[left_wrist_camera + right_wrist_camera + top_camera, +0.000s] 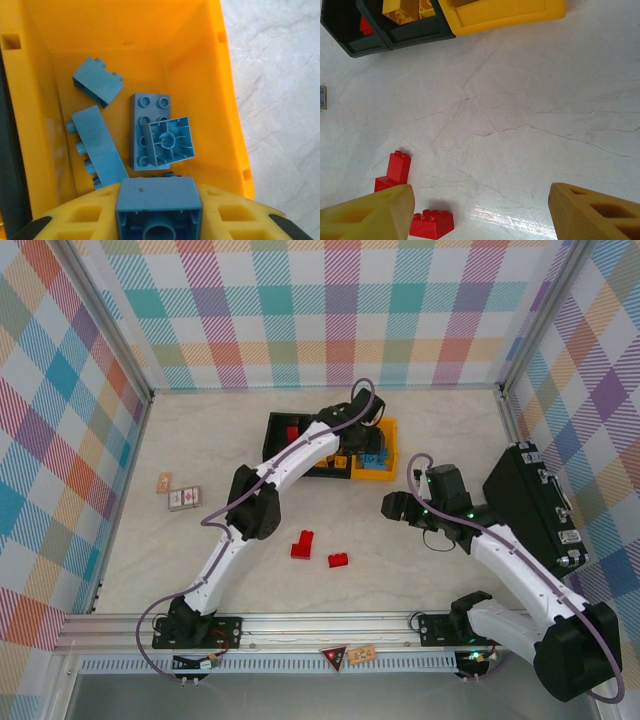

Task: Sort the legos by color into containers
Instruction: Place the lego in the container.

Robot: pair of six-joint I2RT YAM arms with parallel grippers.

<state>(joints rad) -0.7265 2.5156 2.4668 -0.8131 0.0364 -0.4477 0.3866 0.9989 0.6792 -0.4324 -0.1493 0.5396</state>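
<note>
My left gripper hangs over the yellow bin, which is the 3 o'clock end of the row of three. My fingers are pinching a blue brick, hollow side toward the wrist camera. Below it at least five blue legos lie loose on the bin's floor, one of them resting tilted on another.

The middle bin is black and holds yellow bricks. The end bin at 9 o'clock is black too, and one red brick shows in it.

My right gripper is spread wide with nothing between its fingers, above the bare table. Seen from above, it sits at about 5 o'clock from the yellow bin, well apart from it. Two red legos lie on the table at 6 o'clock from the bins. One is an L-shaped piece; I cannot tell whether it is one brick or two. The other is a low brick just beside the finger at my view's 7 o'clock.

The case stands at 3 o'clock from my right gripper. Two cards lie far off at 9 o'clock.
</note>
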